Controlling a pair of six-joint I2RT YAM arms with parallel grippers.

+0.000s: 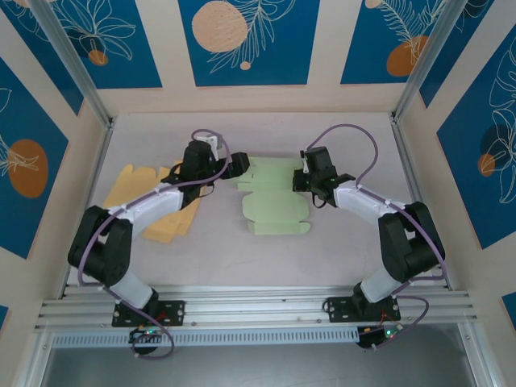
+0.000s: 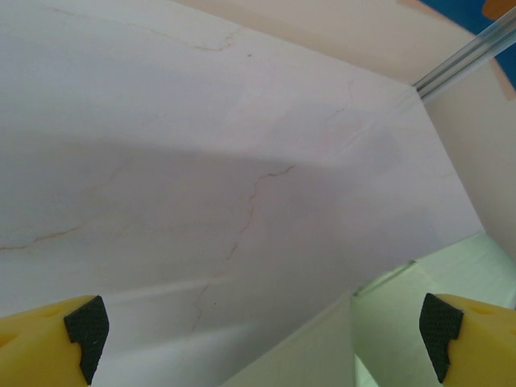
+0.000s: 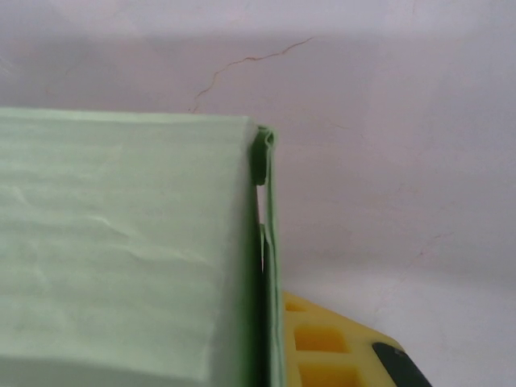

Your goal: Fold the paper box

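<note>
Lies mostly flat at mid-worktop (image 1: 242,258) as a pale green paper box (image 1: 274,205) blank, die-cut with tabs; right edge flap doubled over.

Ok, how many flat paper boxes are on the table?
2 at least: a green paper box mid-table, and a tan paper box at left, partly under the left arm, maybe hiding more.

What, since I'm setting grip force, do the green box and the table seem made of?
Green box: thin paperboard, matte; faint wrinkles and a doubled folded edge suggest it. Table: pale, smooth surface with thin marble-like veins; perhaps laminate or a printed sheet, hard to tell.
</note>
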